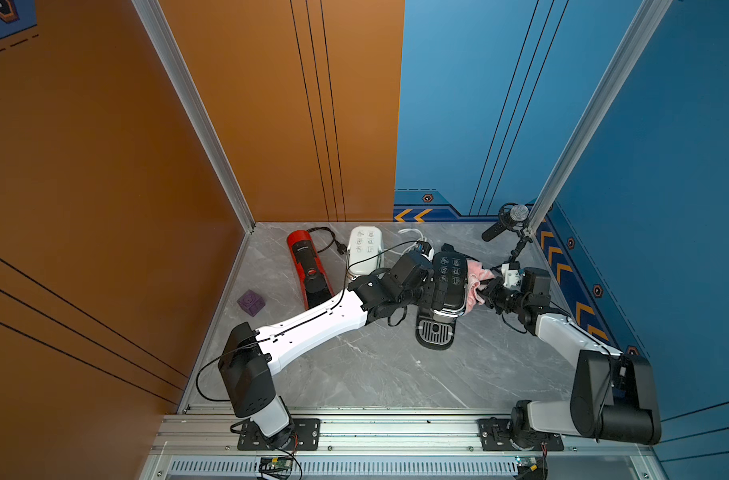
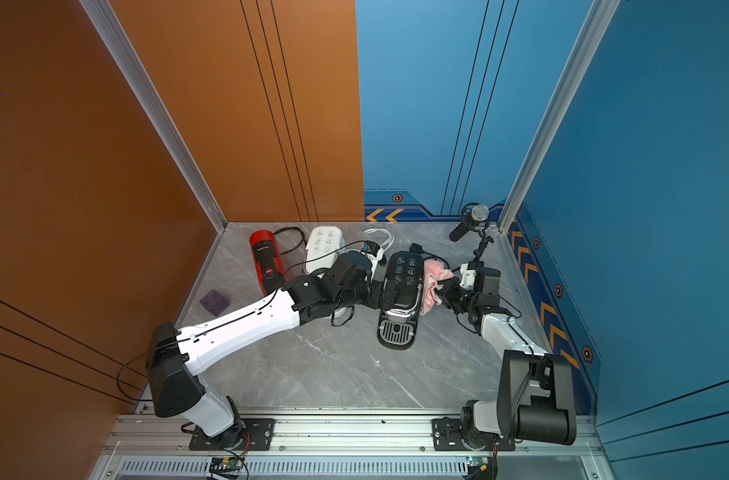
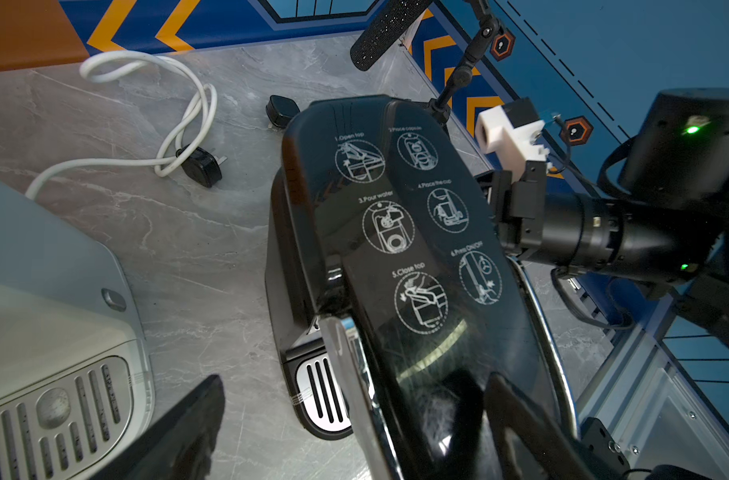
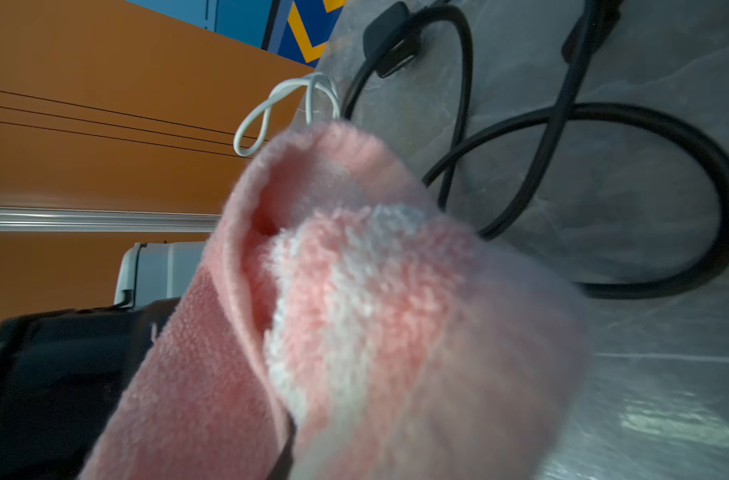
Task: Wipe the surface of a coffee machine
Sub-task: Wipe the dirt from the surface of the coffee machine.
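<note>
Soft, even light is filling both top views; glare is streaking the coffee machine; the cloth is blurring against the right wrist lens.

Orange wall, blue wall, aluminium posts, grey marbled tabletop.

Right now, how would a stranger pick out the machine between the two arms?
On the marble table, three machines sit near the far wall. Take the coffee machine nearest the microphone. Unlike the red machine and white machine, it is black, with white drawings on top and a pink cloth touching it.
</note>
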`<control>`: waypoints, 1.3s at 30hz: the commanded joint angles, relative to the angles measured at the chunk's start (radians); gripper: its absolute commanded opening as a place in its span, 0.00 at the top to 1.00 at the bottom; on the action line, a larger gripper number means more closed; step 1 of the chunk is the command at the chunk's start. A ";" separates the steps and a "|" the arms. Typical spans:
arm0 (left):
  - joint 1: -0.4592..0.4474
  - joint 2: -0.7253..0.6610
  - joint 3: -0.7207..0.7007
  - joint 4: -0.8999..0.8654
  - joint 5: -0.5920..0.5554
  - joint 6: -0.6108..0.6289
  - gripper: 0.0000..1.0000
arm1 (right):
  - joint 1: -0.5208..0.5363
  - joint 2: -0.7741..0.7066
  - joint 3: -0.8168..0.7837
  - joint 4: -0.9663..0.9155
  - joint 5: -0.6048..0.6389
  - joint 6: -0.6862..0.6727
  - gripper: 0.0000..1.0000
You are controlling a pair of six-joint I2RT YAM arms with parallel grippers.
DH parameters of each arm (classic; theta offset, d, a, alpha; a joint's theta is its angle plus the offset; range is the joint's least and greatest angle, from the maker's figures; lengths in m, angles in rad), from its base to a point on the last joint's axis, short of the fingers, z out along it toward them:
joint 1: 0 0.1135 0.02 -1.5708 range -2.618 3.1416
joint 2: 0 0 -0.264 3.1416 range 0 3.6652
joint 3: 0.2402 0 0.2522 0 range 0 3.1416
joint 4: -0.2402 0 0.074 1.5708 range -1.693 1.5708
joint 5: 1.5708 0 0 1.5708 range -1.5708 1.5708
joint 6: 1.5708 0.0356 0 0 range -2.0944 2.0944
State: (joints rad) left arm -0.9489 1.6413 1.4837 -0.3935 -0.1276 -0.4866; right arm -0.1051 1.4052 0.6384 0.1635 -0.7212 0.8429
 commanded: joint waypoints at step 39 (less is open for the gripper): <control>-0.019 -0.009 -0.031 -0.041 0.022 0.022 0.03 | 0.119 -0.115 -0.023 -0.156 0.299 -0.046 1.00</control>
State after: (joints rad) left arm -0.9596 1.6493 1.4792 -0.3634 -0.1192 -0.4904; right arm 0.0021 1.2572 0.6453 -0.0811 -0.4389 0.7906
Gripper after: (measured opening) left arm 0.970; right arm 0.211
